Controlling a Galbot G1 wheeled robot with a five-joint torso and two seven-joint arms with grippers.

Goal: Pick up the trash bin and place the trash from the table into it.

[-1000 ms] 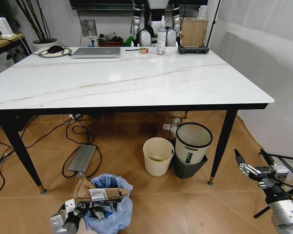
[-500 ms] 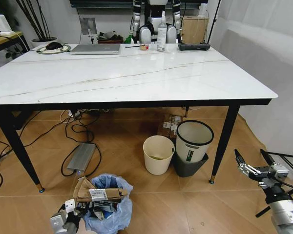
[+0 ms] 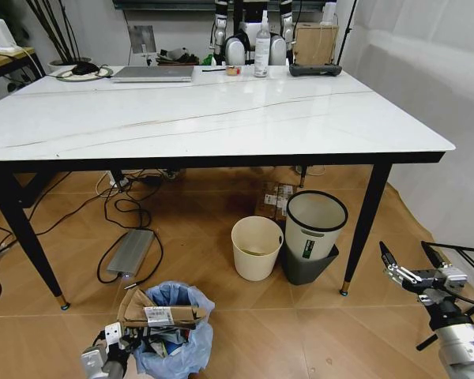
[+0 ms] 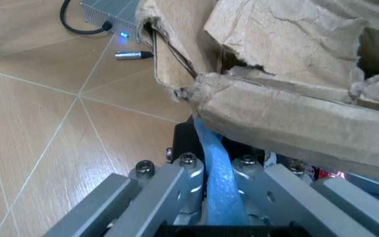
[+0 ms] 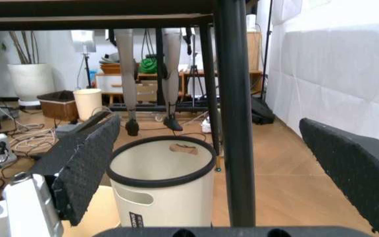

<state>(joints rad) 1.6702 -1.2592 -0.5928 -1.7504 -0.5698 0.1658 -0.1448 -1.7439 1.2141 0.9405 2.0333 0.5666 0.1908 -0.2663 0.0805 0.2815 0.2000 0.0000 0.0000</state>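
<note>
- My left gripper (image 3: pixel 110 357) is cut by the frame's lower edge.
- Torn cardboard (image 3: pixel 159 309) hides most of the trash bin's (image 3: pixel 178 347) contents.
- Far-edge clutter on the table (image 3: pixel 221 118) is too small for me to identify.

Table (image 3: pixel 221 118): glossy white marble-look top, thin veins, matt black metal legs. Floor (image 3: pixel 300 332): smooth wood-look tiles, slight sheen. Trash bin (image 3: pixel 191 347): crinkly translucent light-blue plastic liner. Cardboard (image 4: pixel 295 118) inside it: rough brown, torn fibrous edges, matt. Left gripper (image 4: pixel 212 197): brushed grey metal jaws with bolt heads, pinching the liner film. Right gripper (image 5: pixel 229 168): jaws faced with black textured pads, possibly rubber.
</note>
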